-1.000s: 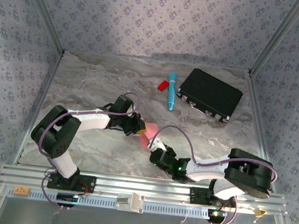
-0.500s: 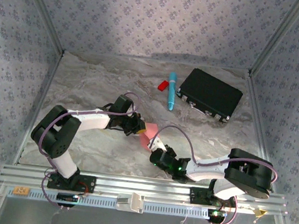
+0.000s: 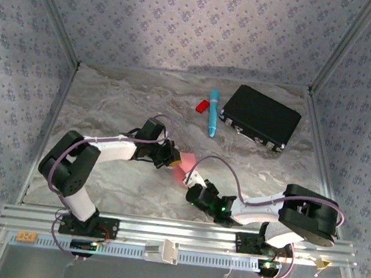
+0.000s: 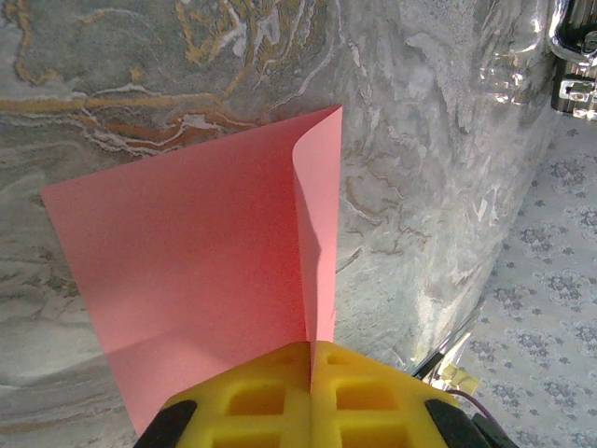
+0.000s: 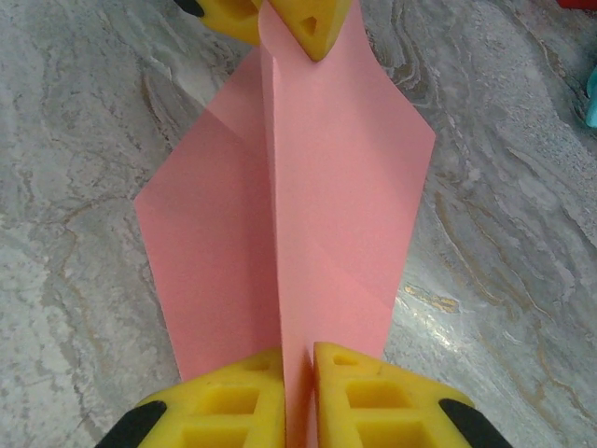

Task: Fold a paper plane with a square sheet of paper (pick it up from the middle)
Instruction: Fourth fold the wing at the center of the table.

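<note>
**Square sheet of paper [image 3: 180,170] pinched along a centre ridge between both pincers**

The square sheet of paper sits low over the marble counter [image 3: 108,110], near its front middle between the two arms. It is well apart from the blue pen [image 3: 212,112] and the black case [image 3: 260,117] at the back.

The left pincer [image 4: 310,366] is clamped on one end of the raised ridge, its yellow pads meeting in a thin seam on the paper. The right pincer [image 5: 298,373] stands narrow at the opposite end with the ridge running between its pads. A slit shows there, and I cannot tell whether they press the paper.

The step in hand looks like the first centre fold, with the two halves sloping down on either side. The next move probably calls for a firm bite by the right pincer, then flattening the ridge with edges matched and no skew.
</note>
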`<control>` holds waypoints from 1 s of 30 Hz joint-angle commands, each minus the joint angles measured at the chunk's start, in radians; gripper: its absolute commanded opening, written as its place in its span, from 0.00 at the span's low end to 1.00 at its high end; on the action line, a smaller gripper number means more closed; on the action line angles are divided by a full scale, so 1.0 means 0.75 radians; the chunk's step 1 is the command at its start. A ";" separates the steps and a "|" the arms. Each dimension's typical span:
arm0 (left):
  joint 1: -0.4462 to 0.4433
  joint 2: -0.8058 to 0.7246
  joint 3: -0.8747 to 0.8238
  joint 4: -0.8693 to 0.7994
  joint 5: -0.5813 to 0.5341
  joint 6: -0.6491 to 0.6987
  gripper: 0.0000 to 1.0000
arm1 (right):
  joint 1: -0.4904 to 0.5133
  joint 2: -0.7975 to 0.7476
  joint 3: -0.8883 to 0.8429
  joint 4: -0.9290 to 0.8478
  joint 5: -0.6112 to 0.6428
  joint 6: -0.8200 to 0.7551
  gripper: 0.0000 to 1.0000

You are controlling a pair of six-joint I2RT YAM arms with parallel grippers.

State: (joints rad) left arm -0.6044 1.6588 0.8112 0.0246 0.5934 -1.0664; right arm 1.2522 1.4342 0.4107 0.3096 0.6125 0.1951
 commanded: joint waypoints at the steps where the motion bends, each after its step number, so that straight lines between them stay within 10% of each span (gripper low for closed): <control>1: -0.007 0.012 0.045 -0.012 0.005 0.008 0.00 | -0.010 0.008 -0.002 -0.034 0.001 0.034 0.14; 16: -0.006 0.005 0.045 -0.010 0.002 0.007 0.00 | -0.023 0.009 0.002 -0.024 -0.042 0.060 0.08; 24: -0.001 -0.102 0.035 -0.068 -0.083 0.055 0.47 | -0.055 0.014 -0.019 0.040 -0.131 0.143 0.07; 30: 0.004 -0.181 0.033 -0.139 -0.152 0.076 0.54 | -0.072 0.065 -0.006 0.057 -0.170 0.194 0.09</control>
State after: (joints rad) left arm -0.6041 1.5604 0.8211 -0.0334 0.5144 -1.0332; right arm 1.2034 1.4597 0.4080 0.3386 0.5053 0.2962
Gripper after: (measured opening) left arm 0.538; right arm 0.085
